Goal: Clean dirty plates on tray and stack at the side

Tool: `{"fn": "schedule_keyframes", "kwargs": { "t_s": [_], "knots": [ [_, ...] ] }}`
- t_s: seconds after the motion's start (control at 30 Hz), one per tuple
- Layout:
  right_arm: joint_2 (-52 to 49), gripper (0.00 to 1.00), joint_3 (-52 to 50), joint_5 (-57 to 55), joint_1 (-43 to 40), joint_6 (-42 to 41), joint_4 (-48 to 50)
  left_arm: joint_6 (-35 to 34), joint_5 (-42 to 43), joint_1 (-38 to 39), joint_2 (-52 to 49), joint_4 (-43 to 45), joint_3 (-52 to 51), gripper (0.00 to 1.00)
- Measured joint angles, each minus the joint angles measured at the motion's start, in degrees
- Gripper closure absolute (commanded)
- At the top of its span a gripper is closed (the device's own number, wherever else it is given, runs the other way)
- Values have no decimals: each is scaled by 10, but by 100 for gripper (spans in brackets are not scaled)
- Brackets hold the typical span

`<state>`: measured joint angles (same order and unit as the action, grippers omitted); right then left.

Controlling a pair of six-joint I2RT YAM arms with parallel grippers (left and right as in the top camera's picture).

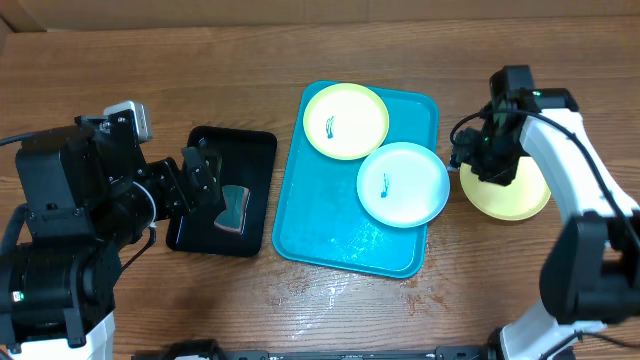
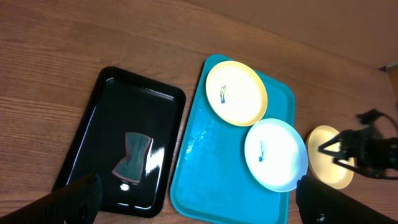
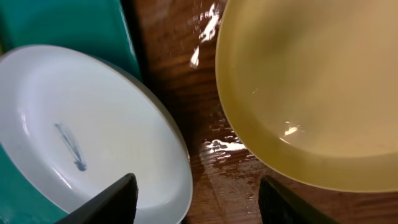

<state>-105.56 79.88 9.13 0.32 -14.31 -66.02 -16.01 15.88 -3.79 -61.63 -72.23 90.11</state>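
A: Obstacles near R claw (image 3: 197,186)?
B: White plate (image 3: 81,130) rim just left of it, overhanging blue tray (image 3: 62,25) edge. Wet table (image 3: 180,74) under the gap. L claw (image 1: 199,178) well apart, wide open, empty, over black tray (image 1: 240,135) w/ sponge (image 1: 236,208).
A: Counts?
B: 3 plates, 2 trays, 1 sponge.
A: R claw state? Targets?
B: Jaws apart, holding nothing. Yellow plate (image 3: 311,93) on table, just right of it and below. Other yellow plate (image 1: 345,120) + white plate on blue tray, both smudged.

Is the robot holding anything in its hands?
No, nothing. The left gripper and the right gripper are both open, with nothing between their fingers.
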Motion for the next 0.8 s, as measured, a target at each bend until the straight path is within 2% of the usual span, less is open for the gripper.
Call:
{"fn": "schedule_keyframes", "kwargs": {
  "t_s": [0.2,0.23,0.3,0.47,0.63,0.8],
  "knots": [
    [-17,41,-76,56,10,37,73,0,0,0,0,2,0,0],
    [-17,46,-91,61,13,38,93,0,0,0,0,2,0,0],
    [-17,68,-120,65,17,33,126,0,0,0,0,2,0,0],
    [-10,84,-144,95,20,23,137,0,0,0,0,2,0,0],
    [14,87,-152,97,29,23,116,2,0,0,0,2,0,0],
    [99,90,-156,95,84,23,95,20,0,0,-16,-16,0,0]
  ]
}}
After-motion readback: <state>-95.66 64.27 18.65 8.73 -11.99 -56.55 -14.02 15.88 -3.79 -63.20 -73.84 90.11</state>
